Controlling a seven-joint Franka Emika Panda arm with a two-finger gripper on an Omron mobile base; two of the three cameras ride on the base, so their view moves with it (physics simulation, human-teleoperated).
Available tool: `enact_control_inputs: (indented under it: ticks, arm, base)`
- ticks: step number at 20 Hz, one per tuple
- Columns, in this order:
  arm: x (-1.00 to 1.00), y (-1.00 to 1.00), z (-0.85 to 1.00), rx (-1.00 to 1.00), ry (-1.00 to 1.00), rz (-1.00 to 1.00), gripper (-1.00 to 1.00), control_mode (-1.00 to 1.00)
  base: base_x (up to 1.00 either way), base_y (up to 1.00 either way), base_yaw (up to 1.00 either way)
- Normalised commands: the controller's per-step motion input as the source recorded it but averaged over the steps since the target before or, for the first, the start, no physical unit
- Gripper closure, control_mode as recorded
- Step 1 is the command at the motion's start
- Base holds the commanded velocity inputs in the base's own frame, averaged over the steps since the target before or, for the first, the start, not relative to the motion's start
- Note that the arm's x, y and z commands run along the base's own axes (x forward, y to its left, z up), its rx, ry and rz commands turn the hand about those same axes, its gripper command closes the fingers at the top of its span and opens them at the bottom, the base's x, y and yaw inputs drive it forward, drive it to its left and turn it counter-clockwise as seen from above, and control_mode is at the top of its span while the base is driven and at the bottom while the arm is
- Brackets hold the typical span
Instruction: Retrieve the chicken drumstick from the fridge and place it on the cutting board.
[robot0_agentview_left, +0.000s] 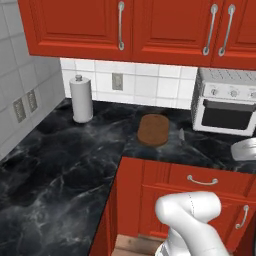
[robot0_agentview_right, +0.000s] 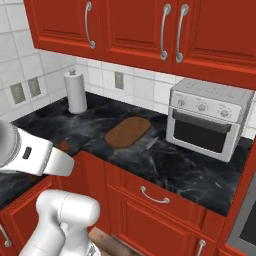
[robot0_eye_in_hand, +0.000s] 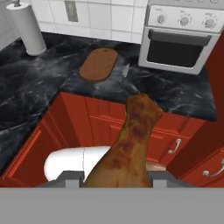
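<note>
Red cabinet fronts (robot0_agentview_right: 150, 200) run under a black marbled counter (robot0_agentview_left: 60, 165) that bends around the corner, and more red doors hang above it. From the hand view, the chicken drumstick (robot0_eye_in_hand: 129, 144) sits clamped in the gripper (robot0_eye_in_hand: 114, 178), its dark fingers spread wide around the meat on either side, the mottled brown and reddish piece sticking up and away from the claw toward the counter edge. It hangs out in front of the lower cabinets, over the floor side of the counter and well short of the stone. Back on the counter lies the cutting board (robot0_agentview_right: 128, 132), a plain brown wooden slab near the tiled wall, with a small grey blade-like thing (robot0_eye_in_hand: 125, 70) lying just beside it on the side toward the toaster oven (robot0_agentview_right: 209, 120). That white oven stands against the wall farther along. On the other side of the board, near the corner, a paper towel roll (robot0_agentview_left: 81, 99) stands upright. In the right base view the white arm (robot0_agentview_right: 30, 150) reaches across low in front of the counter corner.
</note>
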Motion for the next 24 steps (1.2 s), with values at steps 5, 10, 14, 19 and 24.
enact_control_inputs:
  ticks: [5,10,14,19,24]
  arm:
    - [0.00,0.00,0.00,0.00,0.00,0.00,1.00,1.00]
    - [0.00,0.00,0.00,0.00,0.00,0.00,1.00,1.00]
    - [0.00,0.00,0.00,0.00,0.00,0.00,1.00,1.00]
    - [0.00,0.00,0.00,0.00,0.00,0.00,1.00,1.00]
    - [0.30,0.00,-0.07,0.00,0.02,0.00,1.00,-1.00]
  base:
    - [0.52,0.05,0.00]
    - [0.81,0.34,0.00]
    - [0.79,0.56,0.00]
    - [0.85,0.32,0.00]
    - [0.42,0.01,0.00]
